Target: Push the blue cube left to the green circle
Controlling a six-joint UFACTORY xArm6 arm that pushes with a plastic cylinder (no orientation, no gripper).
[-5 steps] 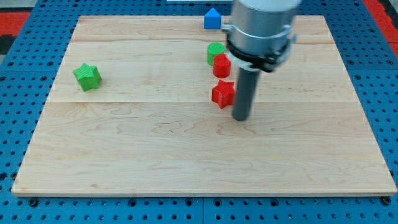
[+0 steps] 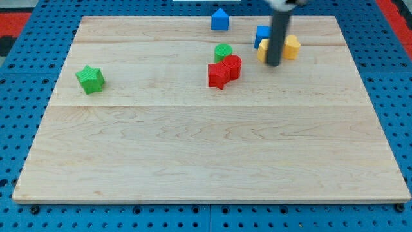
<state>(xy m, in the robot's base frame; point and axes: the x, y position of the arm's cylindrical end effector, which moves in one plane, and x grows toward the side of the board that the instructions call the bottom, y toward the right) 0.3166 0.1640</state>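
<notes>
With no hand to open or close, my tip [image 2: 273, 63] sits just below-right of the blue cube [image 2: 261, 34], so it should circle to the cube's right side before shoving left toward the green circle [image 2: 223, 51]

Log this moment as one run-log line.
tip: my tip among yellow blocks, just below-right of blue cube | target: green circle left of cube, apart | push: not done

- blue cube [image 2: 261, 33] near top edge, right of centre, boxed in: my tip [image 2: 273, 64] and yellow blocks [image 2: 290, 47] crowd its lower right
- open board between cube and green circle [image 2: 223, 51]
- red blocks [image 2: 224, 69] touching circle's lower side
</notes>
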